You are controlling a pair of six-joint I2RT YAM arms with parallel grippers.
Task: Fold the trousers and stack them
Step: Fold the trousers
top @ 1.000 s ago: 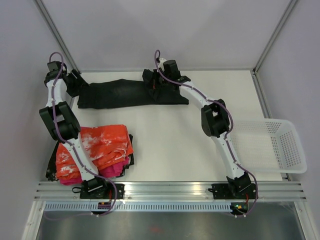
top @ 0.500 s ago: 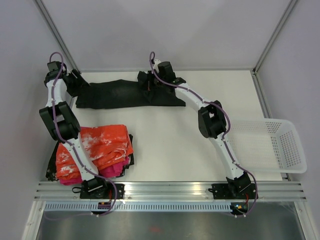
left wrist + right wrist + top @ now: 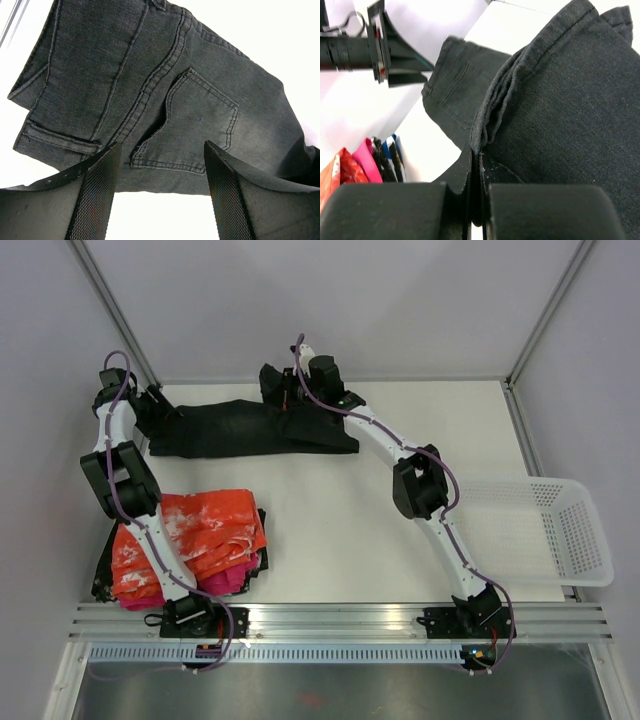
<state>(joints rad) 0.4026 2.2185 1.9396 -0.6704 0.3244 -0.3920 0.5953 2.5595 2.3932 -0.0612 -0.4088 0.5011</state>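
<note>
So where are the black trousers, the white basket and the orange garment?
trousers [image 3: 240, 430]: top view, middle of the spread fabric.
white basket [image 3: 580, 530]: top view, its mesh side wall.
orange garment [image 3: 215, 530]: top view, centre of its upper face.

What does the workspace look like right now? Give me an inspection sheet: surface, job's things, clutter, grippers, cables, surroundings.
Surface: white table.
Job's things: black trousers along the far edge, one end folded over.
Clutter: orange-and-white garment on a pink garment, near left; white basket at right.
Grippers: left gripper open over the trousers' pocket end; right gripper shut on a fold of them.
Cables: purple cables along both arms.
Surroundings: plain walls, metal frame posts.
</note>
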